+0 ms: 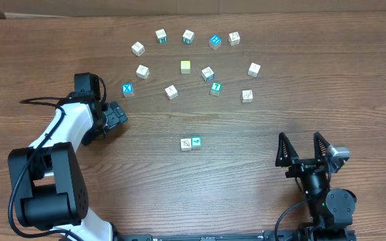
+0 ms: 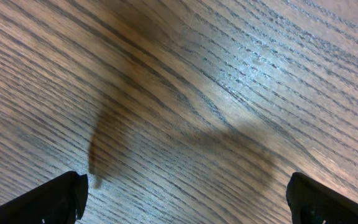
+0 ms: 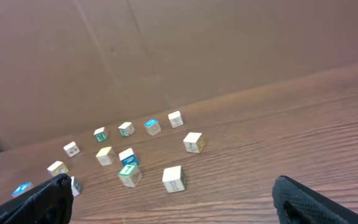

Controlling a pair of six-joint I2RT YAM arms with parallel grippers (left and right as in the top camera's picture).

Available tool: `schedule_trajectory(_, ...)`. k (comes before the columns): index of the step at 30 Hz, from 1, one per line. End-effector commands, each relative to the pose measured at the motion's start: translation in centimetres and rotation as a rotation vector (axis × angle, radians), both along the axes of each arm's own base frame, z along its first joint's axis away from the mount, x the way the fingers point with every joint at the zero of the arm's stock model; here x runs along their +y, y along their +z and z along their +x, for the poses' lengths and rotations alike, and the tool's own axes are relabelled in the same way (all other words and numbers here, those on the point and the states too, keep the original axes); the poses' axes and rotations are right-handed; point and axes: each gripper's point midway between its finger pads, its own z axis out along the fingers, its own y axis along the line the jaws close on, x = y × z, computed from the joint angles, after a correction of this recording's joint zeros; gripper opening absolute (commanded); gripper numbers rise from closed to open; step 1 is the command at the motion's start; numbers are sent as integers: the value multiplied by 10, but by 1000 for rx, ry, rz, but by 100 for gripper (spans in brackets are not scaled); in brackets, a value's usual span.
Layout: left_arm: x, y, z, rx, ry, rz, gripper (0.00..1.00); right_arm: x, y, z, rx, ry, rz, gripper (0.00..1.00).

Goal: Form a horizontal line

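Note:
In the overhead view a white-faced cube point(image 1: 186, 144) and a teal-faced cube point(image 1: 196, 142) sit touching side by side mid-table, a short horizontal line of two. The teal cube marked 7 point(image 1: 216, 87) point(image 3: 129, 174) lies apart among the scattered cubes farther back. My left gripper point(image 1: 117, 115) point(image 2: 191, 205) is open, left of the pair and just below the blue X cube point(image 1: 128, 88); its wrist view shows only bare wood between the fingers. My right gripper point(image 1: 303, 148) point(image 3: 179, 208) is open and holds nothing, right of the pair and facing the scattered cubes.
Several loose letter cubes form a rough arc at the back, among them a plain pale-yellow cube point(image 1: 185, 66), a blue-topped cube point(image 1: 215, 41) point(image 3: 152, 126) and a white cube point(image 1: 247, 96) point(image 3: 174, 178). A brown wall rises behind the table's far edge.

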Motion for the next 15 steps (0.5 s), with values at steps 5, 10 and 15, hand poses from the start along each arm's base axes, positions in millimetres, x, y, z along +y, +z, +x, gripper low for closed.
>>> schedule_trajectory(5,3,-5,-2,13,2,8,100,3,3,-2,-7,19,9,100)
schedule_trajectory(10,3,-5,-2,13,2,8,100,3,5,-2,-3,18,9,100)
schedule_trajectory(15,3,-5,-2,13,3,8,100,3,6,-2,-1,17,58,100)
